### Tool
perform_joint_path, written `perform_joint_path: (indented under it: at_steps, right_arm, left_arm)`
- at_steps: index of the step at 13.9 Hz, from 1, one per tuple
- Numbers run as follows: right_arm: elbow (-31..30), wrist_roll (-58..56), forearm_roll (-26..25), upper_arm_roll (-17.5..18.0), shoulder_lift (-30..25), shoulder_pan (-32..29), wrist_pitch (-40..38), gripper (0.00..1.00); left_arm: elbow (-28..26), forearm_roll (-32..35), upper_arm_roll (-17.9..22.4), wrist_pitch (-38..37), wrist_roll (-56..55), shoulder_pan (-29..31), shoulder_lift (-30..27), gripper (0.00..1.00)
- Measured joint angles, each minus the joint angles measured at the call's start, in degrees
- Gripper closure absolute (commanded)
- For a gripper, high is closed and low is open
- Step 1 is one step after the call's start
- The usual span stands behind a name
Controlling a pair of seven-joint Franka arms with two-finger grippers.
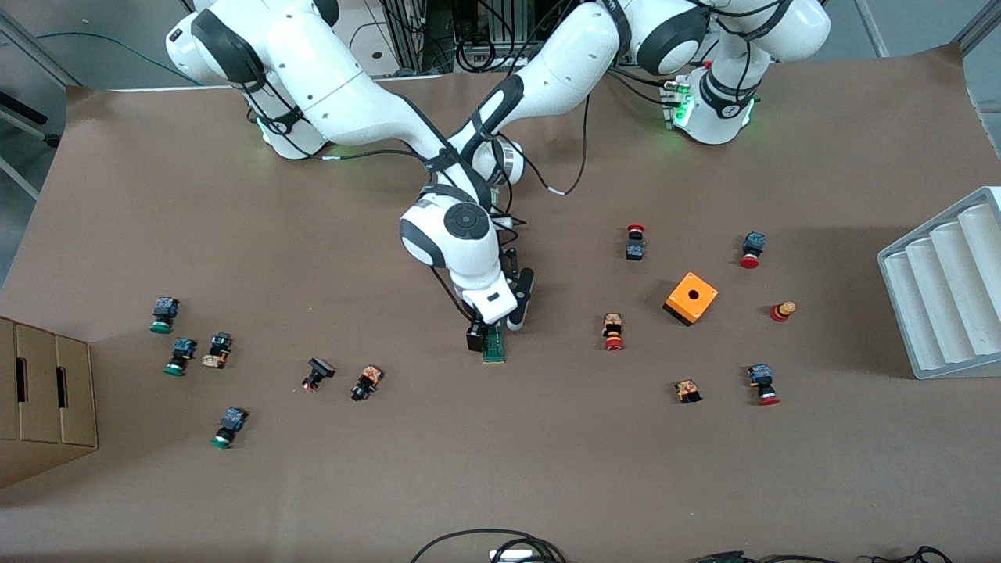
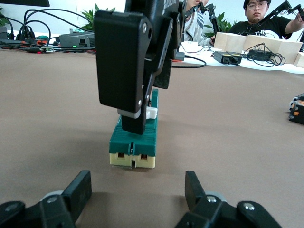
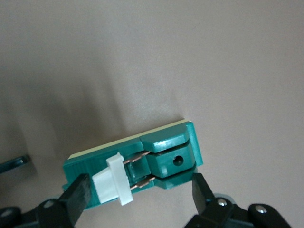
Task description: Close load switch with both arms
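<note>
The load switch (image 1: 493, 348) lies flat near the middle of the table, about midway between its two ends; the right gripper (image 3: 140, 183) is down over it, fingers spread wide to either side of the green body, gripping nothing. The left gripper (image 2: 137, 185) sits low by the table, facing the switch; its fingers stand apart and empty.
</note>
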Motion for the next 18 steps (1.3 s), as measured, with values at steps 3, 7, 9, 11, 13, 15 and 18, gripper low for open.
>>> perform_joint_path:
  at_steps: [3,7,9,11,13,15,18]
  right_arm:
    - [0.0,0.0,0.0,0.0,0.0,0.0,0.0,0.2]
    - [0.0,0.0,0.0,0.1,-0.2,0.1,0.0,0.26]
    - [0.1,0.0,0.0,0.0,-0.2,0.3,0.0,0.26]
    - [0.1,0.0,0.0,0.0,-0.2,0.3,0.1,0.27]
    - [0.1,0.0,0.0,0.0,-0.2,0.3,0.1,0.27]
    - [0.1,0.0,0.0,0.0,-0.2,0.3,0.2,0.27]
    - [0.1,0.0,0.0,0.0,-0.2,0.3,0.2,0.27]
  left_arm:
    - [0.0,0.0,0.0,0.0,0.0,0.0,0.0,0.12]
    - [0.0,0.0,0.0,0.0,0.0,0.0,0.0,0.12]
    - [0.0,0.0,0.0,0.0,0.0,0.0,0.0,0.12]
    - [0.0,0.0,0.0,0.0,0.0,0.0,0.0,0.12]
    - [0.0,0.0,0.0,0.0,0.0,0.0,0.0,0.12]
    - [0.0,0.0,0.0,0.0,0.0,0.0,0.0,0.12]
    - [0.0,0.0,0.0,0.0,0.0,0.0,0.0,0.12]
